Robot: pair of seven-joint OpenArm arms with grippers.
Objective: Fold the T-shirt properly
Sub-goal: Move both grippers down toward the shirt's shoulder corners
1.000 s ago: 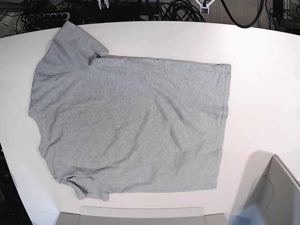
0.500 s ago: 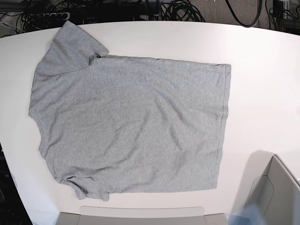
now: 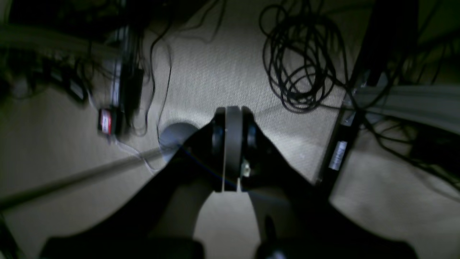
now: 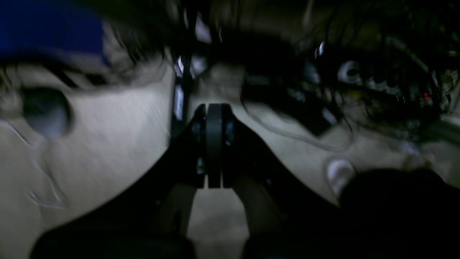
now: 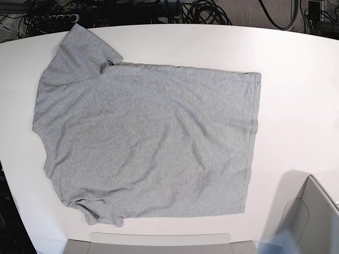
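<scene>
- The T-shirt [image 5: 148, 143] lay spread flat on the white table [image 5: 296, 100], plain grey side up, filling most of the tabletop's left and middle in the base view.
- Its hem ran straight down the 3 o'clock side; one short sleeve [image 5: 79, 53] pointed toward 11 o'clock, and the other sleeve [image 5: 98, 211] sat bunched and wrinkled near 7 o'clock.
- Soft creases crossed the cloth from the middle toward 5 o'clock; otherwise it looked fairly smooth.
- Neither arm showed over the table in the base view; nothing touched the garment.
- The left gripper [image 3: 230, 151] hung over beige carpet [image 3: 215, 72], its two dark jaws pressed together with only a thin seam between them and nothing caught there.
- A loose coil of black cable [image 3: 302, 68] lay on the floor toward 1 o'clock from that gripper, and a dark metal frame leg [image 3: 341, 144] stood at about 3 o'clock.
- The right gripper [image 4: 214, 144] was likewise closed tight on nothing, seen in a dim, blurred view.
- Beyond it, toward 1 o'clock, a tangle of dark cables and gear [image 4: 377, 90] could be made out, too smeared to name further.
- A pale grey box edge [image 5: 307, 217] sat at the table's 5 o'clock corner in the base view.
</scene>
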